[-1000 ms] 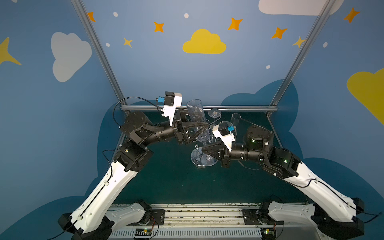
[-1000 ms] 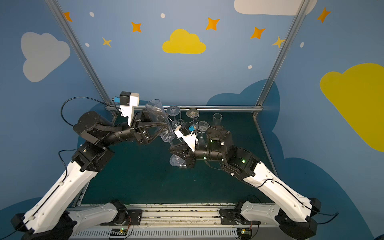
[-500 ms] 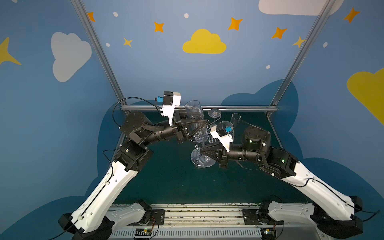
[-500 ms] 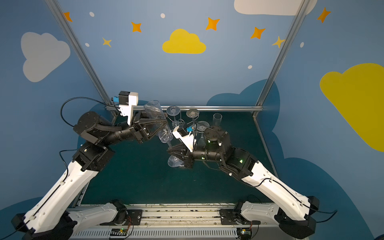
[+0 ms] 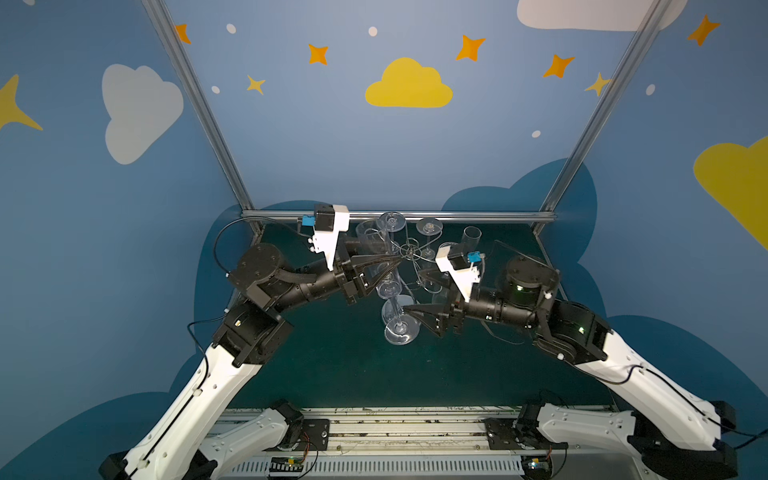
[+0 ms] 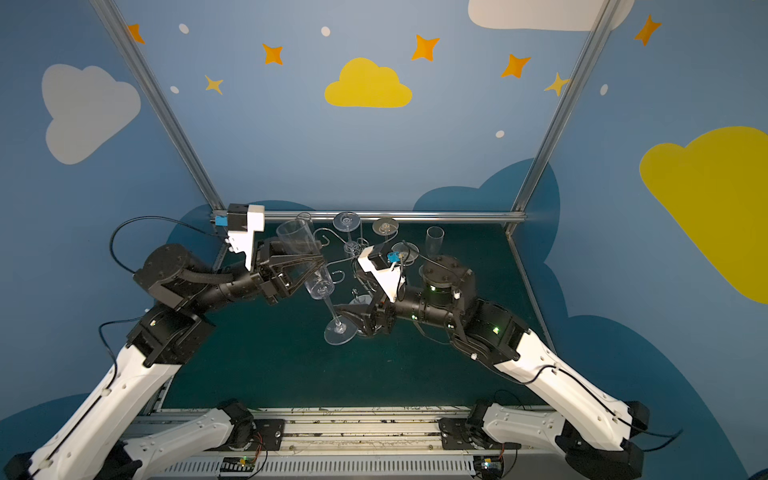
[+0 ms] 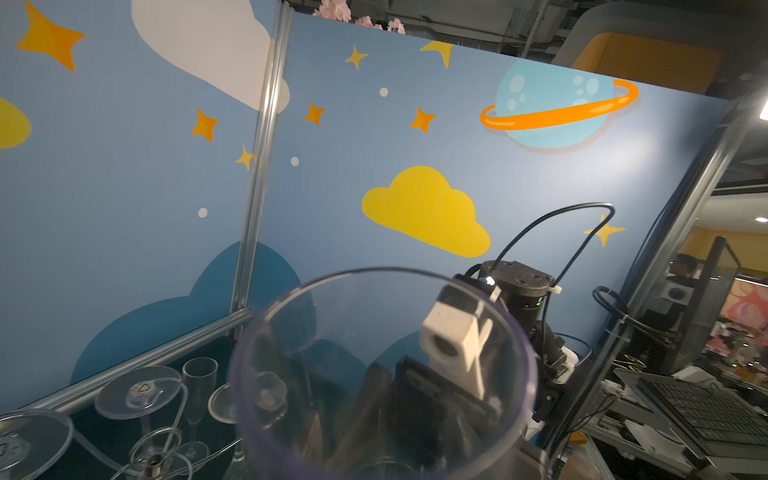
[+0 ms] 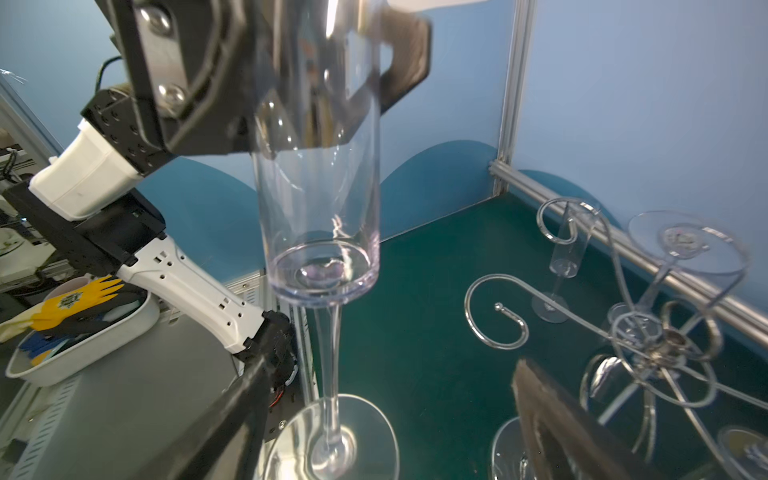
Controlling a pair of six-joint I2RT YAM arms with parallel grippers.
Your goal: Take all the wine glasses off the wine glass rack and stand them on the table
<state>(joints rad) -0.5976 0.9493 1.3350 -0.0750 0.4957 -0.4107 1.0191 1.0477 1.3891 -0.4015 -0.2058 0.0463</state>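
Right wrist: left fingers (image 8: 407,54) tight on wine glass (image 8: 320,208), right fingers (image 8: 552,428) wide, empty; foot plain clear.

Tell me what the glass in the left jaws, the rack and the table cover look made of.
The glass is clear and glossy with sharp highlights, and the wall shows through it. It could be glass or hard plastic; the look does not settle which. The rack looks like polished silver metal wire, with mirror glints on its scrolls. The cover is dark green and matte with no reflections, perhaps felt or rubber.

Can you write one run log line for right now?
left claw: shut on tall clear wine glass bowl | right claw: open and empty | glass: apart from silver wire rack
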